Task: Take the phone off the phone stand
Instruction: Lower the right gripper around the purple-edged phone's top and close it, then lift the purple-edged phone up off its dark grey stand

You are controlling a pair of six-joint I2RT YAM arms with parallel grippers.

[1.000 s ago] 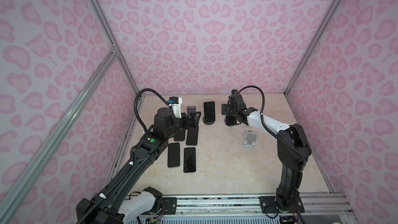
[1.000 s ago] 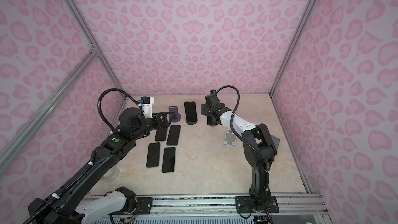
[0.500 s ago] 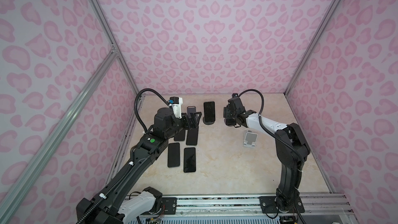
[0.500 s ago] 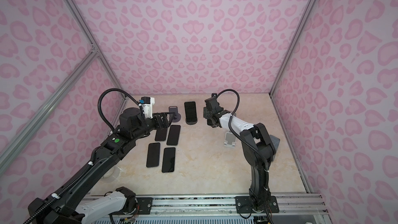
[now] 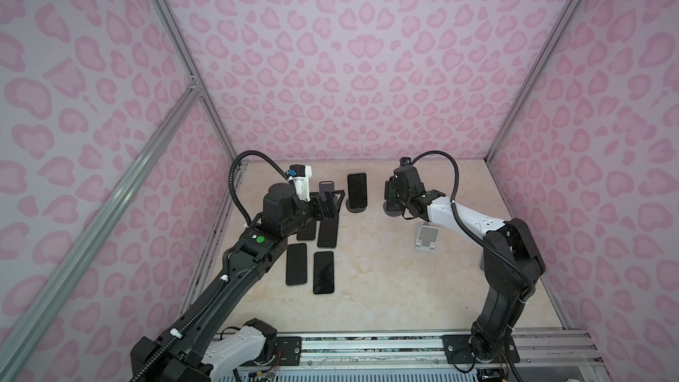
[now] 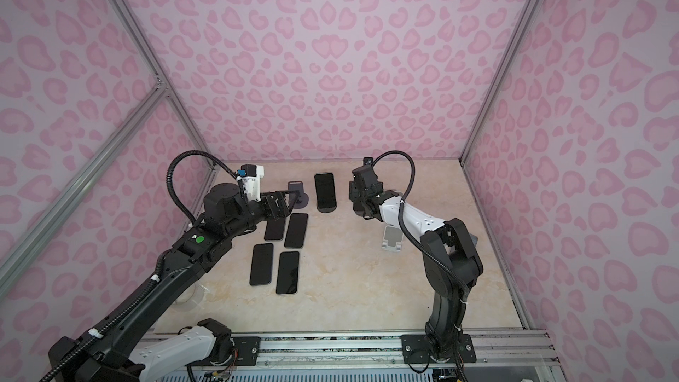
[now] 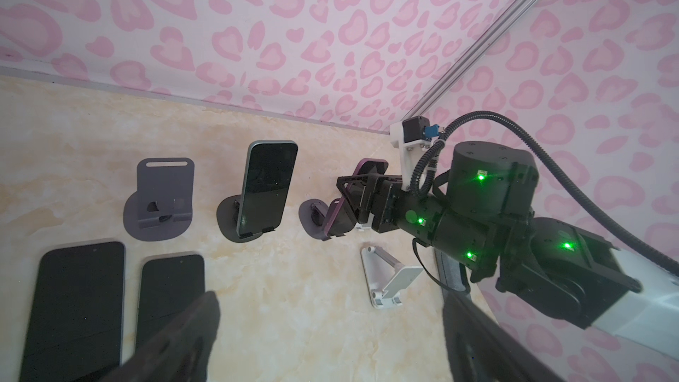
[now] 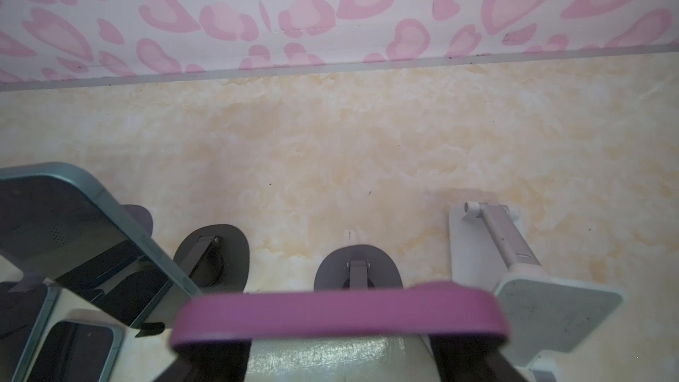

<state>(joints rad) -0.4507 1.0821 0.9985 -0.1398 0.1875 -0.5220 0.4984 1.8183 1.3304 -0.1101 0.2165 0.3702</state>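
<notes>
I look down on the pale marbled desk [image 5: 385, 288] inside the pink-patterned enclosure. The left arm [image 5: 235, 273] reaches in from the near left corner, and the right arm [image 5: 507, 251] bends in from the near right.

The left gripper [image 5: 329, 204] hovers above the far end of the four flat phones [image 5: 323, 272], which lie face up in two rows on the left half of the desk. Its jaws stand wide apart with nothing between them.

The right gripper [image 7: 352, 202] is at the back of the desk, and its jaws are clamped on the two long edges of the purple phone [image 7: 343, 211]. In the right wrist view the phone's purple edge [image 8: 340, 319] fills the whole gap between the two fingers [image 8: 211, 356].

The purple phone leans tilted back on its dark phone stand [image 7: 312, 214], with its bottom edge in the stand's lip. In both top views the gripper hides the phone.

Just beside it, toward the left arm, a teal-edged phone [image 7: 266, 189] leans on a second dark stand [image 7: 229, 222]. Beyond that is an empty dark stand [image 7: 161, 196].

A small white stand [image 5: 426, 237] sits under the right forearm, nearer to me, holding nothing.
</notes>
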